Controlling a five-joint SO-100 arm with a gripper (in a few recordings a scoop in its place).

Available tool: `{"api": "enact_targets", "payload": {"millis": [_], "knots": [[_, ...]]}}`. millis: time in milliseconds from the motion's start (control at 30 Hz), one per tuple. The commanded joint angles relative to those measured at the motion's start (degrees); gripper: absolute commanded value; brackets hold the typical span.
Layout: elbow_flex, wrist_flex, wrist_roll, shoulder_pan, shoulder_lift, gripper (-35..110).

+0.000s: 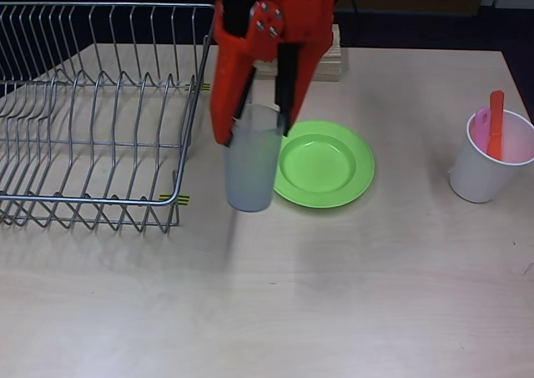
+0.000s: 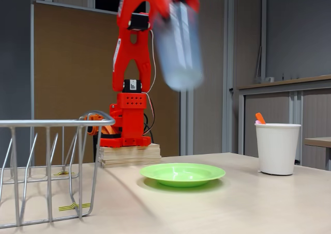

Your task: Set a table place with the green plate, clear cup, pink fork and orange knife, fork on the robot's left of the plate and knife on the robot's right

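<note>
wire dish rack (image 1: 92,111) left, white cup (image 1: 484,165) right, on the table (image 1: 334,294).

Pale wood table (image 1: 350,311) carries green plate (image 1: 324,163), wire rack (image 1: 92,115), white cup (image 1: 488,165), wooden base block (image 2: 129,155).

In the overhead view the rack (image 1: 92,115) sits at the left of the tabletop (image 1: 334,294), the plate (image 1: 325,163) near the middle and the white cup (image 1: 488,165) at the far right, well apart from the plate. The fork (image 1: 481,128) and knife (image 1: 496,123) stand in the white cup. The clear cup (image 1: 253,165) is in the end effector (image 1: 259,119), above the tabletop, between rack and plate. The arm's base (image 2: 126,125) stands on a block (image 2: 129,155) behind the plate.
</note>
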State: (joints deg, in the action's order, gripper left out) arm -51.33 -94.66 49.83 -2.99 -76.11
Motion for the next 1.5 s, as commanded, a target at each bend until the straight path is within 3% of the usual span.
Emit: {"api": "enact_targets", "payload": {"millis": [0,267,567,1267,1467], "knots": [[-4.9,0.4,8.4,-4.0,1.0,20],[-3.2,3.2,20.6,-8.7,14.9,21],[17.5,0.2,22.0,-10.6,32.2,21],[19.7,-1.8,25.0,-13.4,34.9,22],[20.7,-1.6,25.1,-13.8,35.5,32]]}}
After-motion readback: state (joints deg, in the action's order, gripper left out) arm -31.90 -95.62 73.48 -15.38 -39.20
